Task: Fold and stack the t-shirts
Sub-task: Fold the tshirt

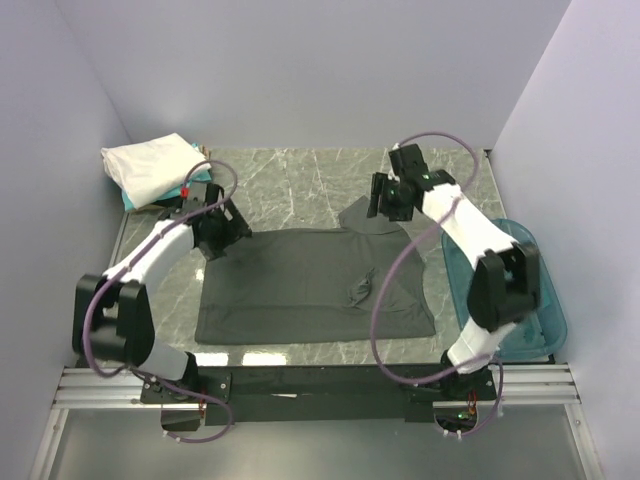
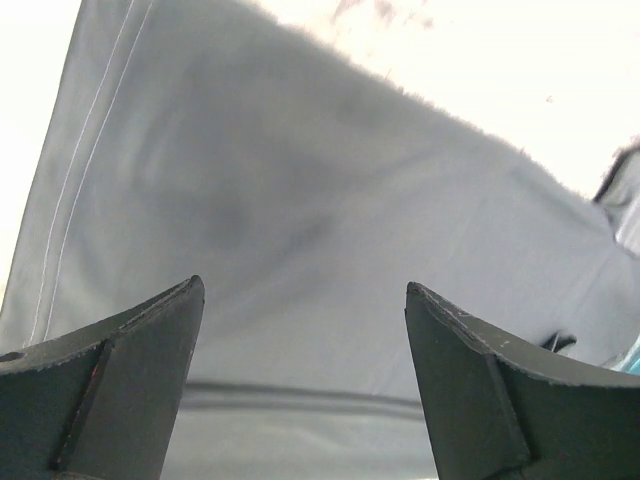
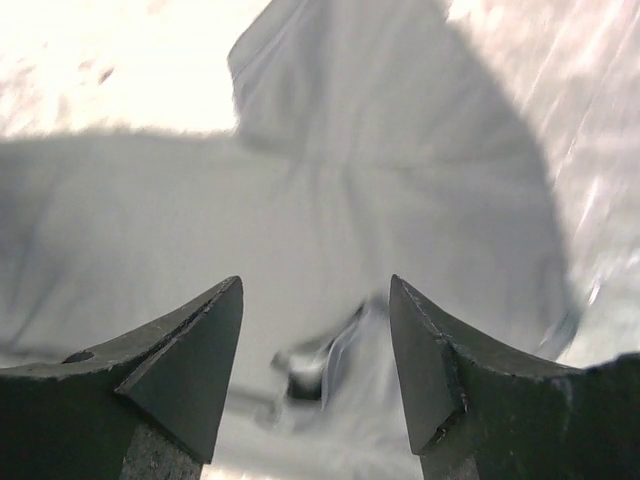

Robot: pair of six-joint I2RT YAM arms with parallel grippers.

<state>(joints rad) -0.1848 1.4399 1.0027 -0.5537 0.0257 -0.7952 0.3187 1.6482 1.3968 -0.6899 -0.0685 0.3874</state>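
Note:
A large dark charcoal-grey t-shirt (image 1: 300, 285) lies spread flat on the marble table, a sleeve sticking out at its far right corner (image 1: 370, 217). My left gripper (image 1: 228, 232) is open and empty over the shirt's far left corner; the left wrist view shows grey cloth (image 2: 300, 220) between its fingers. My right gripper (image 1: 385, 205) is open and empty above the far right sleeve; the right wrist view shows the cloth (image 3: 330, 200) below. A folded white shirt (image 1: 150, 165) lies on a teal one (image 1: 131, 201) at the far left corner.
A translucent blue plastic tub (image 1: 520, 290) stands at the right edge of the table, beside my right arm. Grey walls close in the left, far and right sides. Purple cables loop off both arms.

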